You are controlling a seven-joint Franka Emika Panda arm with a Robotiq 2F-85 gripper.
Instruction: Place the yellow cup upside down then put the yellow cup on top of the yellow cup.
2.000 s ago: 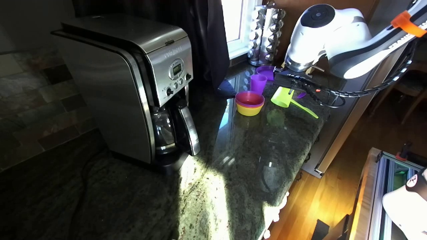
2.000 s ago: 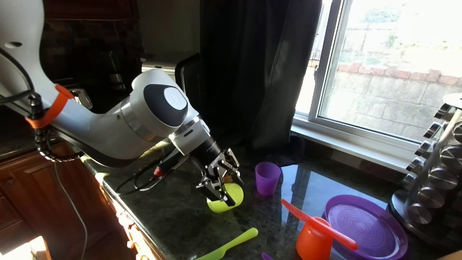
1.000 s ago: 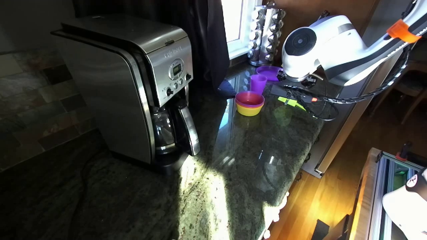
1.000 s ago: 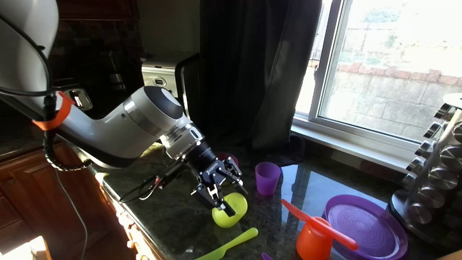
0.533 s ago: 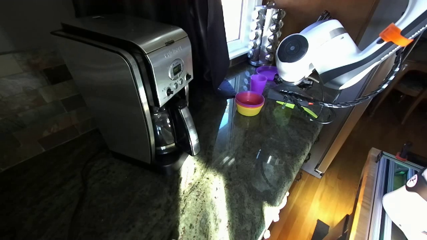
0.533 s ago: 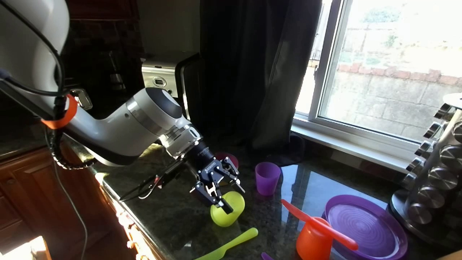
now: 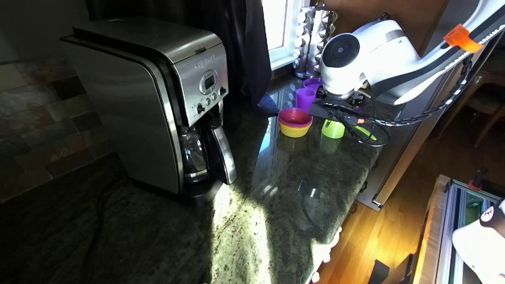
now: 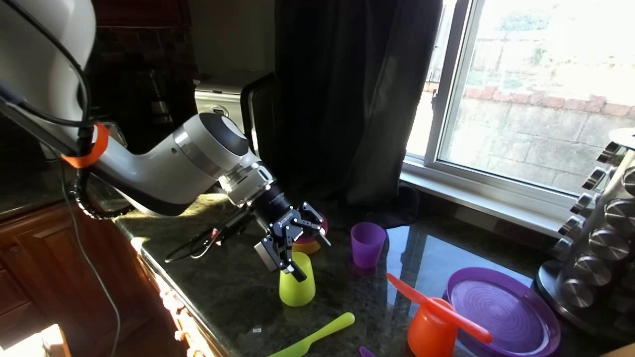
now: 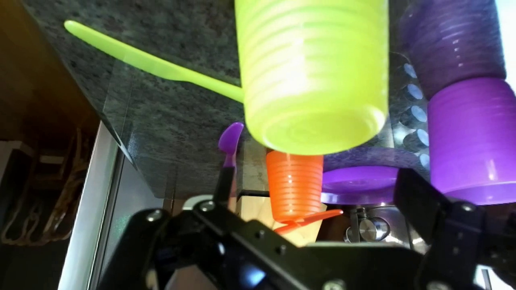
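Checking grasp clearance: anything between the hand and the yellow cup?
Nothing visible: in the wrist view, the yellow cup shows uncovered before the open hand; the orange cup stands farther back, the purple cup to one side.

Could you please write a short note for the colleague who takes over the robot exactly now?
Black two-fingered metal claw: open, holding nothing, close to the yellow-green tapered plastic cup; contact is hard to judge.
The cup: upside down on the dark speckled stone counter.
Done: the inverting step looks complete.
Left: a second yellow cup on top. None shows in any view; confirm what is meant before moving. Possibly the long yellow-green plastic knife lying nearby, but that is a guess.
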